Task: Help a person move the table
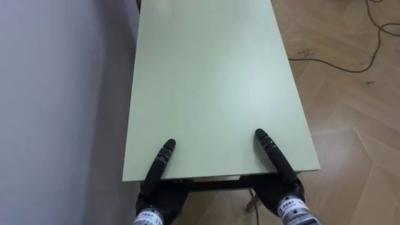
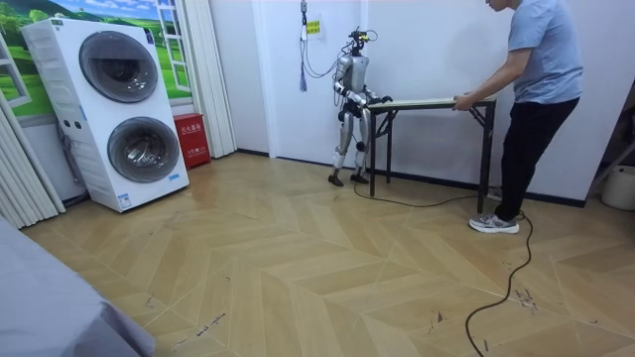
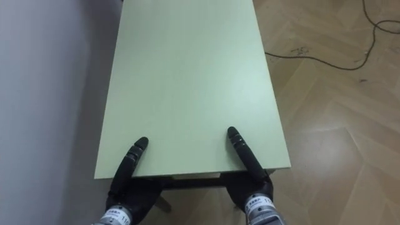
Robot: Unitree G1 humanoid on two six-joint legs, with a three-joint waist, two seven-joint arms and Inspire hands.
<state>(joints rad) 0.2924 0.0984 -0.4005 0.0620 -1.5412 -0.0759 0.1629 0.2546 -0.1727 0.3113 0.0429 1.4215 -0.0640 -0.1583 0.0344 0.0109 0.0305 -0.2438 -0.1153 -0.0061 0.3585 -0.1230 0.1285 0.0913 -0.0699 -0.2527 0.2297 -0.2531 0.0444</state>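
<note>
A long pale green table (image 1: pixel 212 75) runs away from me, its near short edge just below my chest. My left hand (image 1: pixel 160 164) and right hand (image 1: pixel 272 153) each clamp that edge, thumb flat on top and the other fingers hidden beneath. In the room view I stand at the table's (image 2: pixel 427 102) left end, close to the white wall. A person (image 2: pixel 541 89) leans in at the other end with both hands on the tabletop's edge.
A grey-white wall (image 1: pixel 56 94) runs close along the table's left side. Wooden floor with a dark cable (image 1: pixel 350 62) lies to the right. The room view has a stacked washer and dryer (image 2: pixel 114 109), a red box (image 2: pixel 190 139) and a white bucket (image 2: pixel 620 186).
</note>
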